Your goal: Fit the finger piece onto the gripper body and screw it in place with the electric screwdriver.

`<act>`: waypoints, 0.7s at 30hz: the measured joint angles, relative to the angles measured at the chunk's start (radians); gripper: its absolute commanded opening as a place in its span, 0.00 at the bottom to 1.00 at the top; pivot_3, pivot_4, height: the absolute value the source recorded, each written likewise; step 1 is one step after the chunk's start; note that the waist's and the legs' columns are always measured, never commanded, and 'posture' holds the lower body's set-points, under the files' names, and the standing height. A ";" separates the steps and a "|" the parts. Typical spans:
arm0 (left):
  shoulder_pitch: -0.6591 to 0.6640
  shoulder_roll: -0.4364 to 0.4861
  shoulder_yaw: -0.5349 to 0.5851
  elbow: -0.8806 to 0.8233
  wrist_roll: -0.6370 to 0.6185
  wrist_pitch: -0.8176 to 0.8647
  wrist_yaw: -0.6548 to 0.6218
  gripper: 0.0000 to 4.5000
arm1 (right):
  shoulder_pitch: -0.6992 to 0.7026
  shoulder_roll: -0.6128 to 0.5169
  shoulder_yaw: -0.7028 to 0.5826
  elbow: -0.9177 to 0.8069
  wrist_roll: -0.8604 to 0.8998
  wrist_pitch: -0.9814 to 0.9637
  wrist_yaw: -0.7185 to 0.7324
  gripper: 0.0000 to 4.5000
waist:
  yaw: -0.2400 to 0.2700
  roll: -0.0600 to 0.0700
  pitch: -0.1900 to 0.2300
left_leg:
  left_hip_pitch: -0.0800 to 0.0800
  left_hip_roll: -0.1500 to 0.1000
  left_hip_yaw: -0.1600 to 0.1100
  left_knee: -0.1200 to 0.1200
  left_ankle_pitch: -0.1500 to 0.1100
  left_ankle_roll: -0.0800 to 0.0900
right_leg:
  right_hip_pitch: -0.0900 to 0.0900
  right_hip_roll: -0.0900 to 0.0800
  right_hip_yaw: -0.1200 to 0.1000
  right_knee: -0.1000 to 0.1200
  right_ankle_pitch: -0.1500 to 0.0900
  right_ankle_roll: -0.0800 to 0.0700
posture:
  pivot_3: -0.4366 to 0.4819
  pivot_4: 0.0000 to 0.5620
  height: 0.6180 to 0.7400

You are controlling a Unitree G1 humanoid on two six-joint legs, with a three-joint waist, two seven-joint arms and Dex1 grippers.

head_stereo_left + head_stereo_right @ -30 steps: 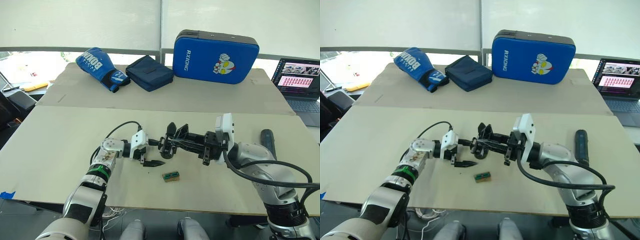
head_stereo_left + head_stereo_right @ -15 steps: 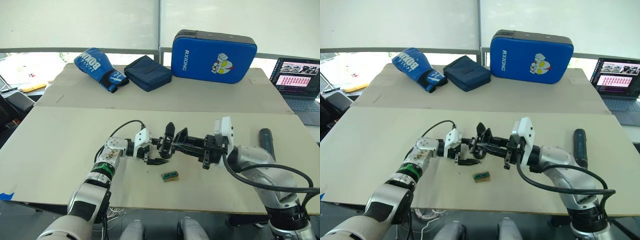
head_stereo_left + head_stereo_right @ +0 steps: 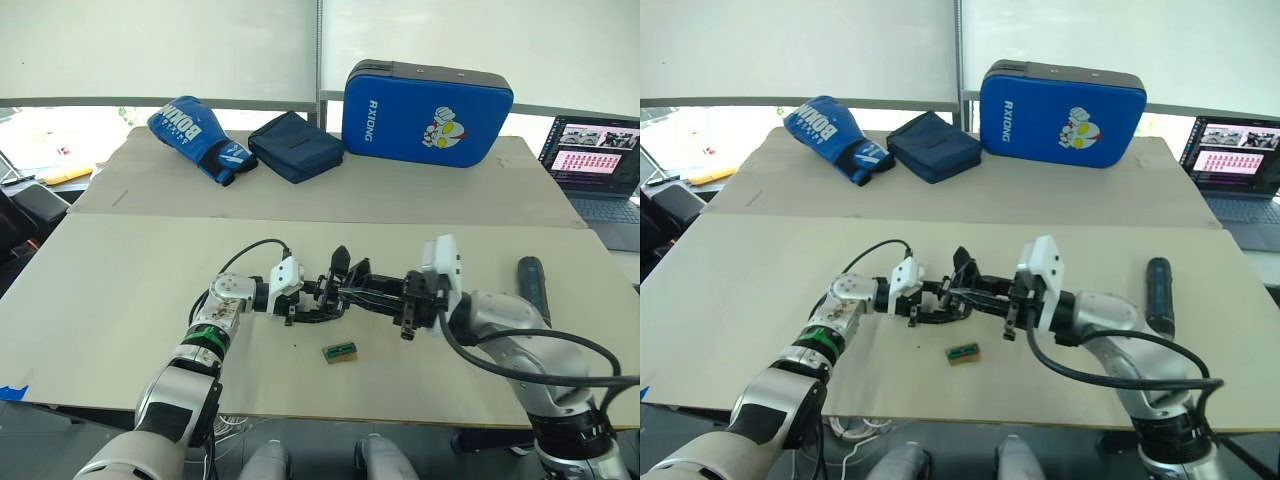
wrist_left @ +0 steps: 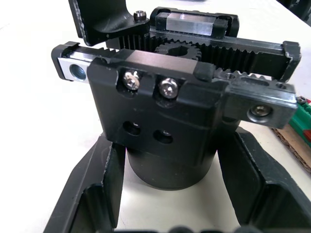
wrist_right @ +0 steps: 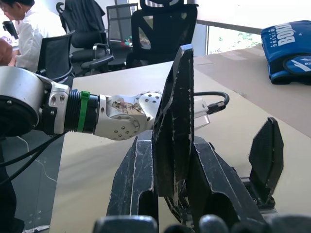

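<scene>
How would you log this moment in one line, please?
left gripper closed on gripper body base | right gripper shut on finger piece | electric screwdriver idle on table

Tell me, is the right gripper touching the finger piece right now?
Touching. In the right wrist view the right gripper has its two fingers pressed against both flat sides of the upright finger piece, with no gap showing.

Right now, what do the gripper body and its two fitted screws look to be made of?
The gripper body looks like matte black plastic or coated metal, with toothed racks and a gear; I can't tell which. The screws are shiny silver metal, cross-head.
</scene>
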 measured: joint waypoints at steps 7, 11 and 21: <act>0.020 -0.005 -0.011 -0.042 0.006 0.021 0.023 0.51 | -0.073 0.041 0.072 0.113 -0.088 -0.034 0.007 0.09 | 0.003 0.000 0.000 | 0.000 0.000 0.000 0.001 0.000 0.000 | 0.000 0.000 0.000 0.000 0.000 0.000 | 0.48 0.27 1.00; 0.026 -0.004 -0.013 -0.058 0.006 0.031 0.030 0.51 | -0.089 0.059 0.107 0.163 -0.137 -0.063 0.027 0.09 | 0.003 0.000 0.000 | 0.000 0.000 0.000 0.001 0.000 0.000 | 0.001 0.000 0.000 0.000 0.000 0.000 | 0.48 0.27 1.00; 0.039 0.000 -0.021 -0.095 0.005 0.084 0.029 0.51 | -0.115 0.069 0.143 0.250 -0.207 -0.093 0.061 0.09 | 0.001 0.000 0.000 | 0.000 0.000 0.000 0.002 0.000 0.000 | 0.001 0.000 0.000 0.001 0.000 0.000 | 0.48 0.27 1.00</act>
